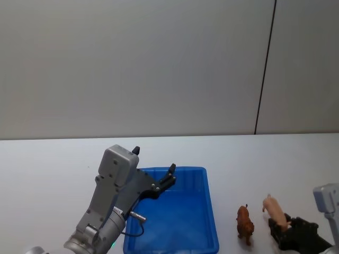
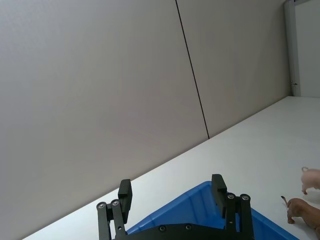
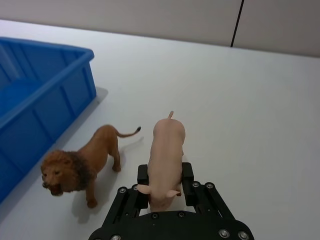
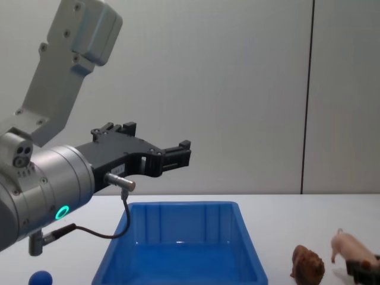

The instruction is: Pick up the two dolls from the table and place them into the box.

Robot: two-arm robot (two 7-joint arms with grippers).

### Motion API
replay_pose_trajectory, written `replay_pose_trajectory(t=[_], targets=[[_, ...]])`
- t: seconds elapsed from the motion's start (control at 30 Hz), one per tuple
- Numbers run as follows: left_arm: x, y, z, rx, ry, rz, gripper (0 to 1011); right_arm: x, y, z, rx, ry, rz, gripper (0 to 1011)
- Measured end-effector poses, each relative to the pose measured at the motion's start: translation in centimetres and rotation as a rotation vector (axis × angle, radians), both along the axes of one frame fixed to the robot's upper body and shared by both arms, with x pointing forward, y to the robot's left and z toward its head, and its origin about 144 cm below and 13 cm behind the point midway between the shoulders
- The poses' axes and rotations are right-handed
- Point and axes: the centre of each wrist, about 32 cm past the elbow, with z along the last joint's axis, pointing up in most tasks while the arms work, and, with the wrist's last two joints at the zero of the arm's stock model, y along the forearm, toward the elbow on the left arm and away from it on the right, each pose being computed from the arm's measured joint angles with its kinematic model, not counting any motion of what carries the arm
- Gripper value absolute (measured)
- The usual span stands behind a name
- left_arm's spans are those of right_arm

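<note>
Right wrist view: R hand [image 3: 165,175] clamps pig [image 3: 167,145] | lion [image 3: 85,160] just beside, toward box [image 3: 50,100] | L hand [image 1: 154,160] agape, empty, above box

The left arm is lifted with its elbow bent and its wrist roughly level. The left gripper [image 4: 157,139] hangs in the air with its two fingers spread wide and nothing between them. The right arm reaches low, with the right gripper [image 3: 165,175] down by the surface [image 3: 250,125], its fingers [image 3: 188,176] set against either flank of the pig [image 3: 167,140].
</note>
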Motion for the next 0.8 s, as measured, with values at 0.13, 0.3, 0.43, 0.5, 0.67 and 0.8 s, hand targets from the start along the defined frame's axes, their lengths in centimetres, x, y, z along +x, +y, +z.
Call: replay_pose_trajectory(t=[0.13, 0.3, 0.43, 0.5, 0.67, 0.8], targets=[[0.0, 0.0, 0.0, 0.000, 0.000, 0.000, 1001, 0.2, 0.2, 0.7, -0.003, -0.044, 0.001, 371], [0.0, 0.0, 0.0, 0.000, 0.000, 0.000, 1001, 0.5, 0.4, 1.9, -0.001, -0.097, 0.014, 371], [0.0, 0.0, 0.0, 0.000, 0.000, 0.000, 1001, 0.8, 0.6, 3.2, 0.006, -0.140, 0.040, 371], [0.0, 0.0, 0.0, 0.000, 0.000, 0.000, 1001, 1.0, 0.8, 3.9, 0.012, -0.160, 0.060, 371], [0.0, 0.0, 0.0, 0.000, 0.000, 0.000, 1001, 1.7, 1.4, 5.6, 0.030, -0.197, 0.118, 371], [0.0, 0.0, 0.0, 0.000, 0.000, 0.000, 1001, 2.3, 2.0, 6.6, 0.042, -0.209, 0.166, 371]])
